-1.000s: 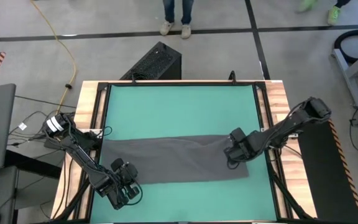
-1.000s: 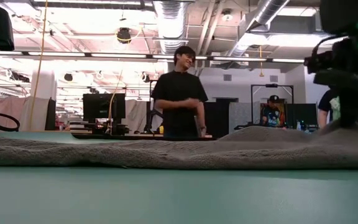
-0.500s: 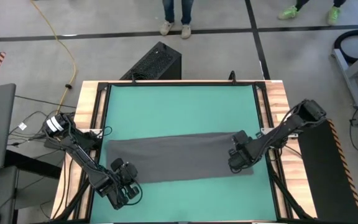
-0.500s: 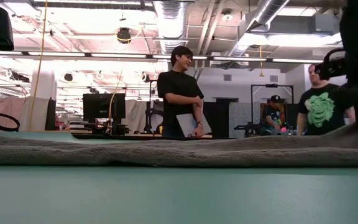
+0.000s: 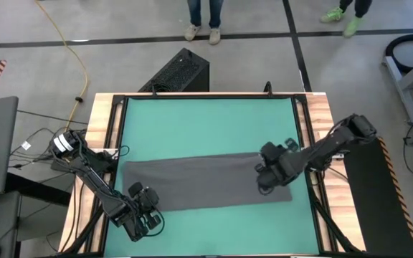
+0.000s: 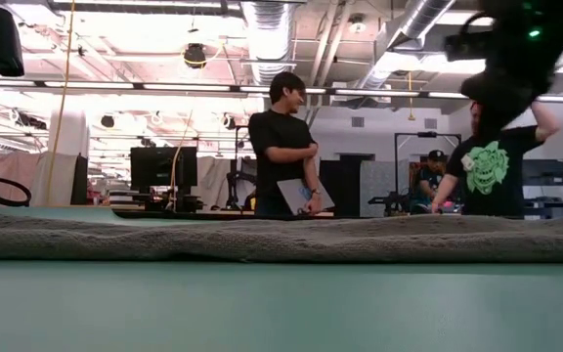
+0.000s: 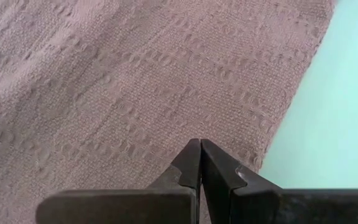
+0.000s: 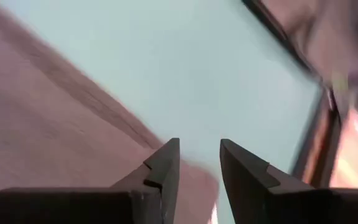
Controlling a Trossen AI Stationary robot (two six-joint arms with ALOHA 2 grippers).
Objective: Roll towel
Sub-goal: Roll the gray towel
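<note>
The towel [image 5: 199, 183] is a dark grey strip lying flat across the near half of the green mat, from left to right. My left gripper [image 5: 148, 218] is shut, and its tips [image 7: 201, 152] stand over the towel's near left corner, close to the edge [image 7: 291, 106]. My right gripper [image 5: 264, 179] hangs open above the towel's right end. Nothing lies between its fingers [image 8: 199, 158], and in the low view it [image 6: 501, 68] is well clear of the cloth [image 6: 262, 240]. My left gripper points its shut fingertips [image 7: 191, 163] slanting down at the towel's near left corner [image 7: 166, 124]. I cannot tell whether they touch the cloth. My right gripper touches nothing.
The far half of the green mat [image 5: 206, 122] is bare. A black frame and wooden rails [image 5: 314, 143] edge the table. People [image 6: 286, 147] stand in the room beyond the far edge. A black box [image 5: 181, 72] sits on the floor behind the table.
My right gripper drew the towel's right end a little toward the table's right edge, then let go, rose and rolled. The hump of cloth that stood under it has sunk, and the right end now lies flat.
</note>
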